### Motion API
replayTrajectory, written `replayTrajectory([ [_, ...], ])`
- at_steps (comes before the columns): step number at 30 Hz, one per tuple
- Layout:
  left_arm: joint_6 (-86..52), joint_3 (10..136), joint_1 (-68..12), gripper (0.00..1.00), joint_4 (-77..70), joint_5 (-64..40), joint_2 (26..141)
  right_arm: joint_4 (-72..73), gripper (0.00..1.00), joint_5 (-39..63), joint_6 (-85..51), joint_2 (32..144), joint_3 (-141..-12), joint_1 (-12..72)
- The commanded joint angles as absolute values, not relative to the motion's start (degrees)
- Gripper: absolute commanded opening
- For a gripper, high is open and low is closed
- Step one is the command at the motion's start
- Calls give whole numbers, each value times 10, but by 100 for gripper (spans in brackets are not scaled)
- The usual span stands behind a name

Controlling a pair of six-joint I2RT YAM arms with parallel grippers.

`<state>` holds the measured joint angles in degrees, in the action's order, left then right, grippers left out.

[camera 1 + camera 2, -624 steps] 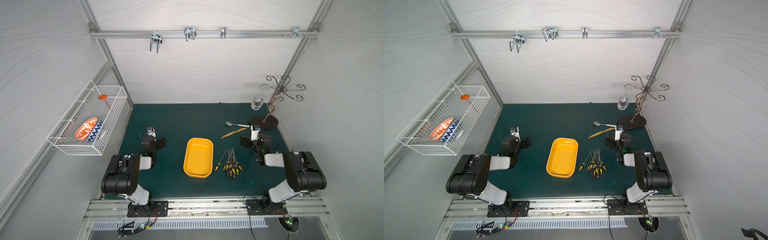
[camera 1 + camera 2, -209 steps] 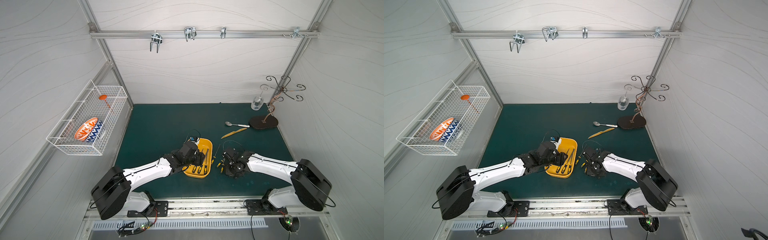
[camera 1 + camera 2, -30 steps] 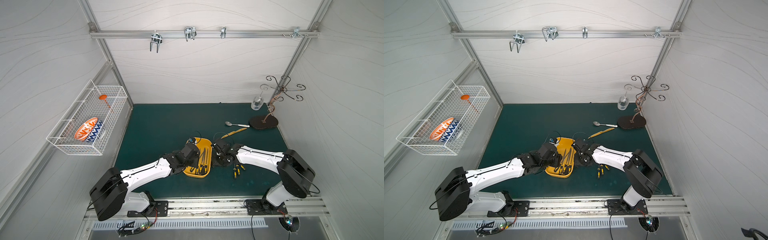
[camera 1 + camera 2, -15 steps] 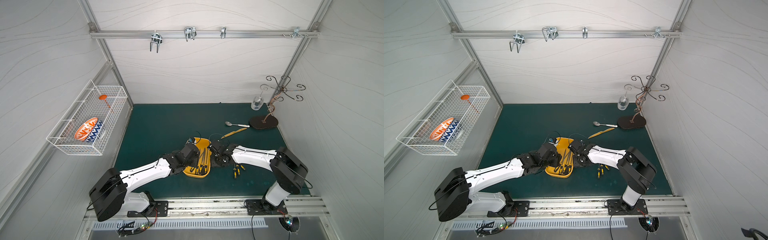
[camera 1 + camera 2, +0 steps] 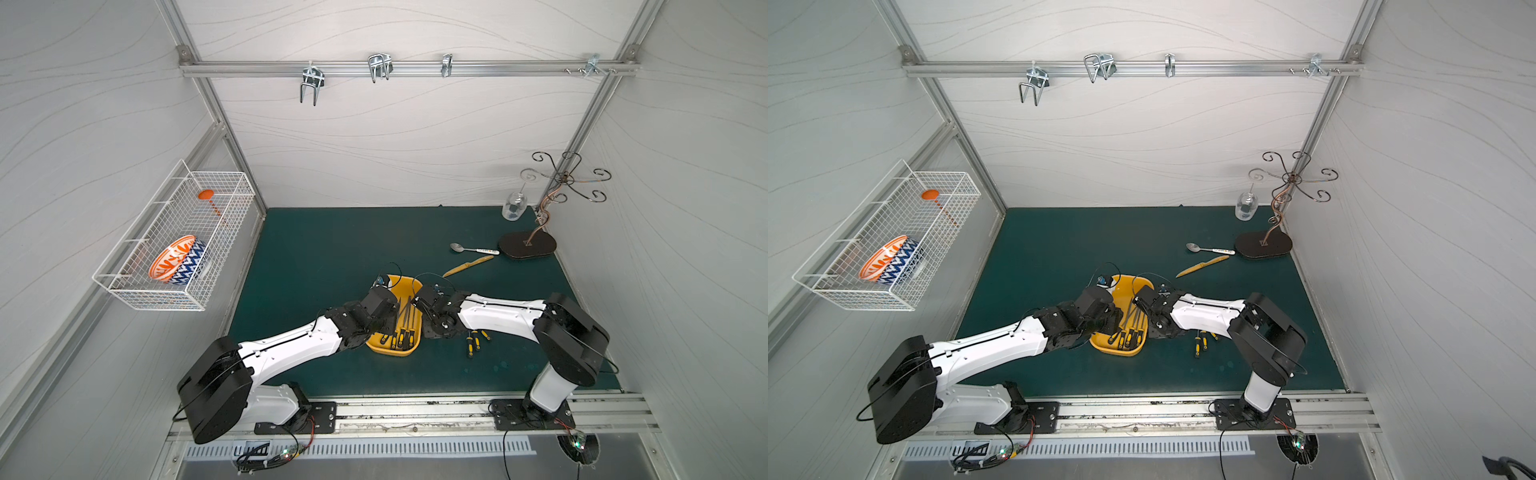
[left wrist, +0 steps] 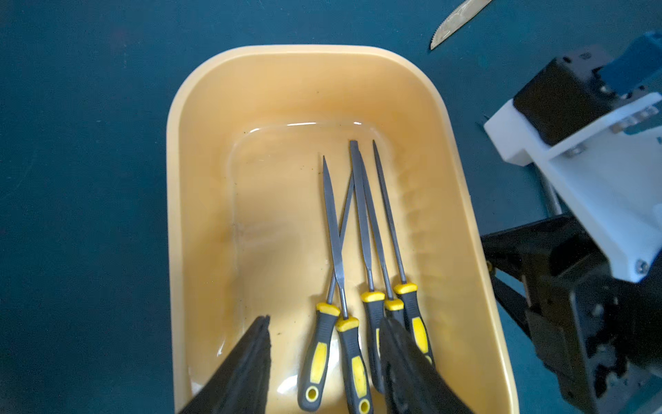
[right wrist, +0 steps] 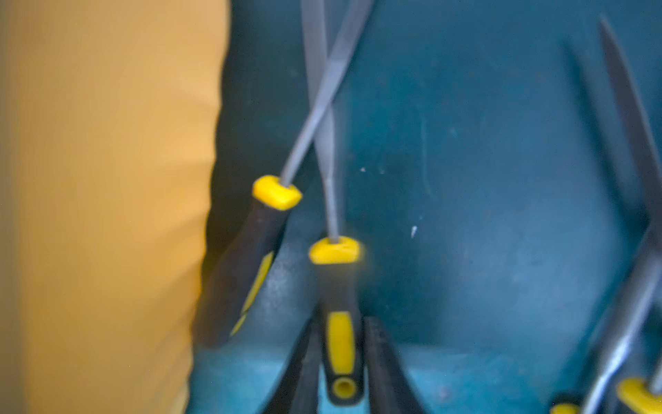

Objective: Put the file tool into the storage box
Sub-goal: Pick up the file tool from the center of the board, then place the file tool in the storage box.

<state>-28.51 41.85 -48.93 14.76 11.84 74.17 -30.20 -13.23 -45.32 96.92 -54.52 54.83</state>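
The yellow storage box (image 5: 394, 352) (image 5: 1116, 352) sits mid-mat, and the left wrist view shows several black-and-yellow file tools (image 6: 361, 222) lying in the storage box (image 6: 286, 82). My left gripper (image 6: 324, 344) hangs open over their handle ends, on the box's left in a top view (image 5: 384, 318). Just right of the box, my right gripper (image 7: 342, 322) (image 5: 432, 330) is shut on the handle of one file tool (image 7: 338, 283) on the mat. A second file (image 7: 250, 258) leans against the box wall (image 7: 107, 179). More loose files (image 5: 473, 341) (image 5: 1200, 341) lie further right.
Behind the box lie a yellow knife (image 5: 467, 266) and a spoon (image 5: 473, 249). A wire hook stand on a dark base (image 5: 528, 246) and a glass jar (image 5: 514, 206) occupy the back right corner. A white wire basket (image 5: 174, 249) hangs on the left wall.
My right gripper has closed on a file handle beside the box, after shifting slightly left toward it. The left arm has stayed put with its jaws as they were.
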Motion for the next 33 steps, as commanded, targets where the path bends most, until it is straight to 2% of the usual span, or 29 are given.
replayTrajectory([
  [1,-284,425,-490,55,142,120,734,-324,4,-91,-464,991,-523,544],
  [7,-266,447,-490,64,142,83,719,-320,1,-63,-459,901,-499,526],
  [12,-273,452,-491,68,88,-6,693,-273,2,10,-440,802,-475,527],
  [19,-293,448,-490,69,19,-96,679,-229,3,74,-432,726,-478,541],
  [28,-299,436,-490,68,9,-92,682,-183,4,110,-437,718,-527,554],
  [33,-301,428,-490,63,1,-90,679,-183,4,105,-438,718,-541,561],
])
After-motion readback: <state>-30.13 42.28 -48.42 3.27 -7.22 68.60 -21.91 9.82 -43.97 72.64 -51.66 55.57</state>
